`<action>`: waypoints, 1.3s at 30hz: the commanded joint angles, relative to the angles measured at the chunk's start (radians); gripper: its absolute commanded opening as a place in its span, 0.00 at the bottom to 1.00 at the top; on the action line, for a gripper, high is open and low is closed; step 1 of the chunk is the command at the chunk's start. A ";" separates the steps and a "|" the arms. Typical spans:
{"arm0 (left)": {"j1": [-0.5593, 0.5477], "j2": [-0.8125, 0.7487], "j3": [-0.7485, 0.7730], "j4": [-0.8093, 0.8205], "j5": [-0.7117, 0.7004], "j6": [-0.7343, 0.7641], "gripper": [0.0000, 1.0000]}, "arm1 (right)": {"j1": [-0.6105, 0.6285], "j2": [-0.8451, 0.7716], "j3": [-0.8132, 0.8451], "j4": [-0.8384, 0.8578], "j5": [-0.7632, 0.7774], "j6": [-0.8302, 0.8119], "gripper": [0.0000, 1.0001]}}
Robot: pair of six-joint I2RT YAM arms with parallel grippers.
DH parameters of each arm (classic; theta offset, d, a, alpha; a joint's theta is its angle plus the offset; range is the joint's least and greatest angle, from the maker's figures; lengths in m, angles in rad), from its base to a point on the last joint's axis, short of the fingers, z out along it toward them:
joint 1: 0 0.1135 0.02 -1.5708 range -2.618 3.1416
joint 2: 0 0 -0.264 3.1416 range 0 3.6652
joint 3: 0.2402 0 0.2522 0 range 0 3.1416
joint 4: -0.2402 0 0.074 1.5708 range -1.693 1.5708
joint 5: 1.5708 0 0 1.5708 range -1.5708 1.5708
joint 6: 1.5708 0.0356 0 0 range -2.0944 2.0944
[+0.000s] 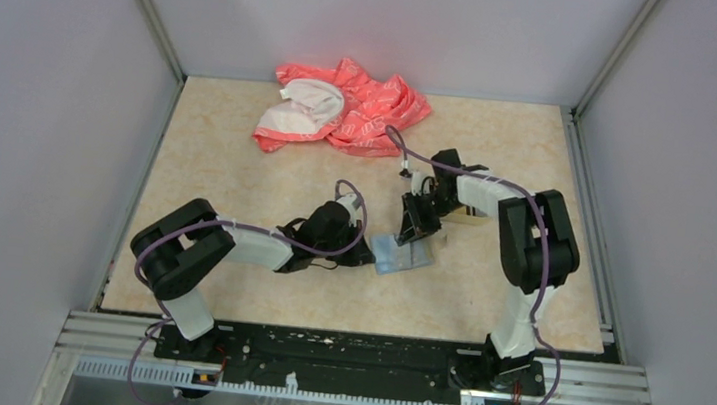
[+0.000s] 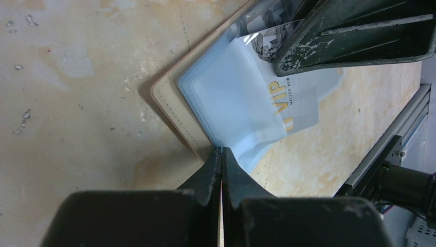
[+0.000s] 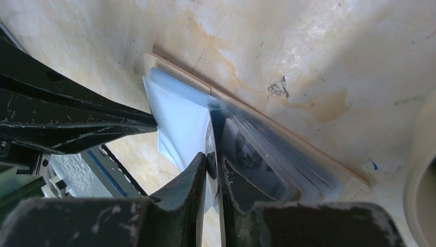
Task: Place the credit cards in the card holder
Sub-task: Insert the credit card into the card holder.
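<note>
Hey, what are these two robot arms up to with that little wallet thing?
They are loading cards into a flat beige card holder with light-blue clear sleeves. The left gripper is shut on a sleeve edge, holding it in place. The right gripper, jaws barely apart, sits at the end of a white plastic card with gold VIP lettering, which seems partly inside a sleeve. Whether it grips the card is unclear.

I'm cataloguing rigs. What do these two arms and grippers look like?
The left arm and right arm have white links, bulky black joints and purple cables. The left gripper and right gripper have black tapered fingers, paint scuffed.
</note>
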 commanded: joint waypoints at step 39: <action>-0.267 0.075 0.291 -0.048 -0.418 0.098 0.18 | 0.008 0.052 0.017 -0.040 0.013 -0.058 0.18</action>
